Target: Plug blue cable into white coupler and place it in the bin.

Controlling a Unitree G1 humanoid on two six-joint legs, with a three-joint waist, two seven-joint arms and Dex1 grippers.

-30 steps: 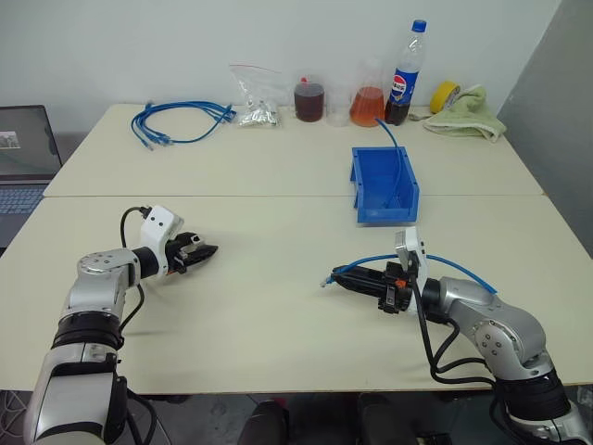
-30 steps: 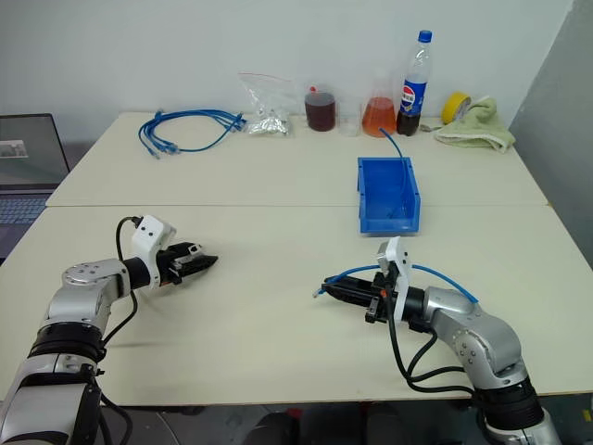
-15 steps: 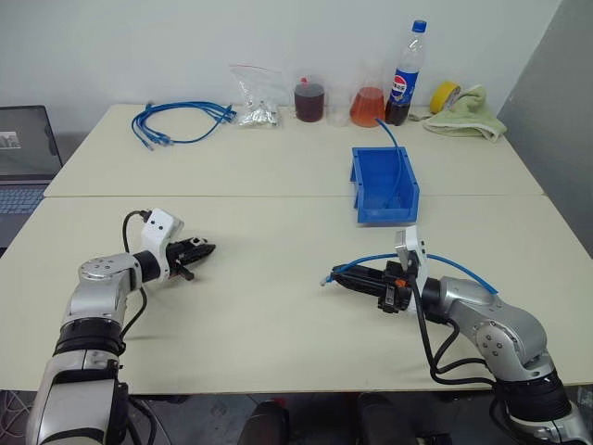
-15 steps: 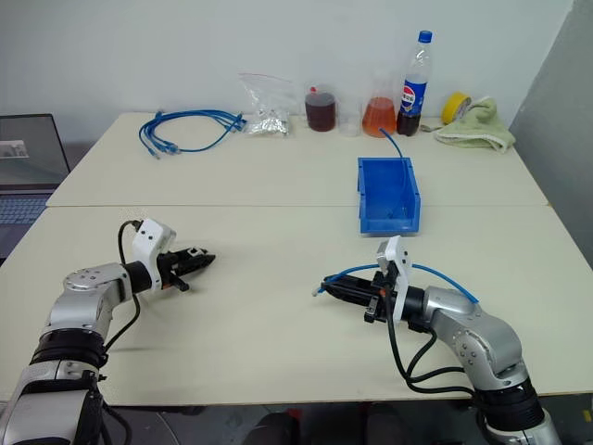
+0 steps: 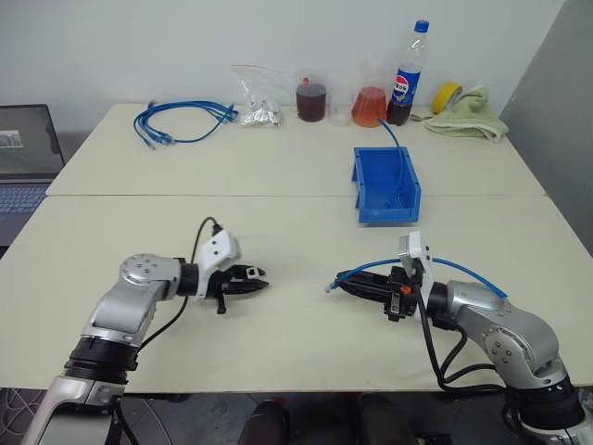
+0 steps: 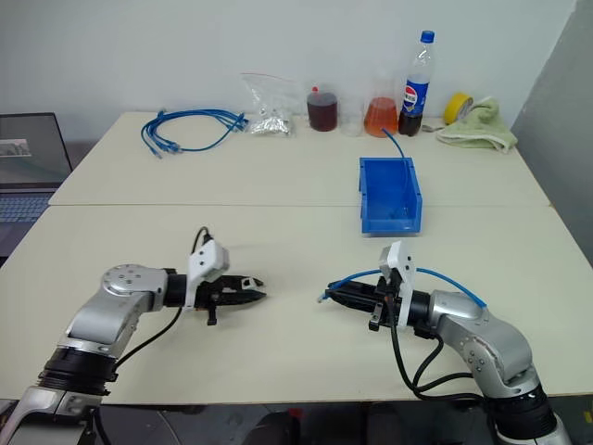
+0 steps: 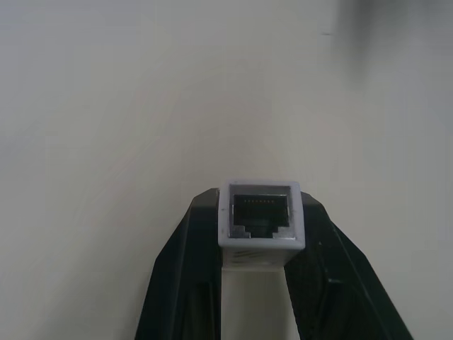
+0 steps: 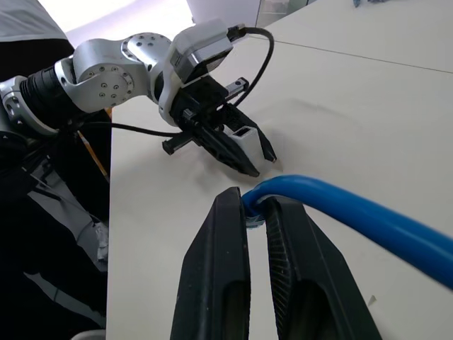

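Far left, a laptop (image 5: 26, 158) sits at the table (image 5: 278, 222) edge; a coiled bundle of blue cables (image 5: 181, 120) lies toward the back. Near the front, the left gripper (image 5: 257, 286) points toward the right arm, its fingers (image 7: 180, 283) clamped on the white coupler (image 7: 259, 223), whose dark socket faces outward. Opposite, with a gap of bare table between them, the right gripper (image 5: 345, 283) points left, its fingers (image 8: 219, 276) pinched on the blue cable (image 8: 340, 212) near its plug; the cable arcs back over the arm. Behind stands the bin (image 5: 384, 185), a second blue cable rising from it. Bottles (image 5: 405, 74), jars, a towel (image 5: 468, 111) line the rear.
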